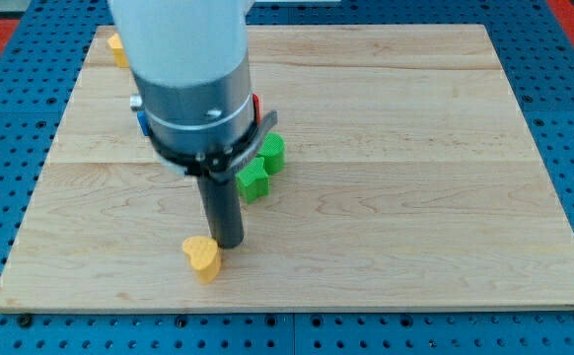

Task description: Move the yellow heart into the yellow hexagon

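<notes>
Camera view only.

Desk (415, 197): light wooden board on a blue perforated base (573, 99), most of its surface bare on the view's right.

Arm (183, 69): white and grey cylinder body coming down from the view's top left, dark rod below it. No jaws on this rig, so there is no open or closed state to give; nothing is gripped.

My tip (229, 244): on the desk in the lower left-centre of the board. It sits just beside the yellow heart (202, 257), on the heart's upper right side. Gap is very small; cannot tell if they actually touch.

Yellow heart: near the board's bottom edge, left of centre, lying flat, clear of all other blocks.

Yellow block (116, 47): at the view's top left, near the board's far corner, mostly cut off by the arm body, so its shape cannot be made out. Well apart from the heart, with the arm between them.

Green blocks: one (253, 181) just right of the rod, above the tip; a second (272, 153) touching or nearly touching it, up and to the right. Shapes are unclear.

Red sliver (256, 103) shows at the arm body's right edge, blue sliver (141, 122) at its left edge. Both are mostly hidden, shapes unreadable.
</notes>
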### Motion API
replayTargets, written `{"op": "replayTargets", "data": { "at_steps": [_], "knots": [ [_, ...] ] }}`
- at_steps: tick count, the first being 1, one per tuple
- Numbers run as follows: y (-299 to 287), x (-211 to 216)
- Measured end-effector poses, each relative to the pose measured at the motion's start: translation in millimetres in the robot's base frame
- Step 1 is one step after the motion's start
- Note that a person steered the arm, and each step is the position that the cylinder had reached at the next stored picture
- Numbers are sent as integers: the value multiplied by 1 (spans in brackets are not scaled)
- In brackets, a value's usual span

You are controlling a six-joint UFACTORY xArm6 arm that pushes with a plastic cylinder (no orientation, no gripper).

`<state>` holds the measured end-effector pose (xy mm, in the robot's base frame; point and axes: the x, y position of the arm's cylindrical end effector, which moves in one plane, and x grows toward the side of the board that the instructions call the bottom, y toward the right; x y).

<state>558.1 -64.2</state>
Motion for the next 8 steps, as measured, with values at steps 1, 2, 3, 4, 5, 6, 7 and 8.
{"op": "replayTargets", "data": {
  "at_steps": [1, 2, 3, 4, 5, 6, 7, 8],
  "knots": [
    [46, 17],
    [-21, 52],
    [-88, 7],
    [-90, -43],
    [-72, 2],
    [-9, -8],
    [-60, -68],
    [-80, -59]
  ]
}}
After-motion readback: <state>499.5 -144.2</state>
